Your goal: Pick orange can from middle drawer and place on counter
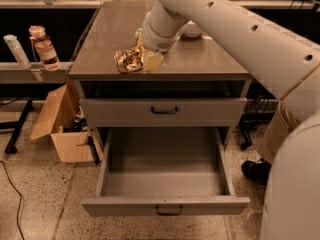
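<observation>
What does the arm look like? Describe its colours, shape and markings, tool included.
The arm is a thick, rounded white tube with small dark round holes dotted along its shell; no loose cables show. It ends in a fat white cylindrical wrist. The tool, pale cream, is near the front edge of the counter, beside the orange can.

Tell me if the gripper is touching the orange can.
Cannot tell. The camera view shows the gripper right beside the orange can on the counter, no plain gap or contact.

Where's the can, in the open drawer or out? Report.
Out: the orange can sits on the counter, near its front edge, right beside the gripper.
</observation>
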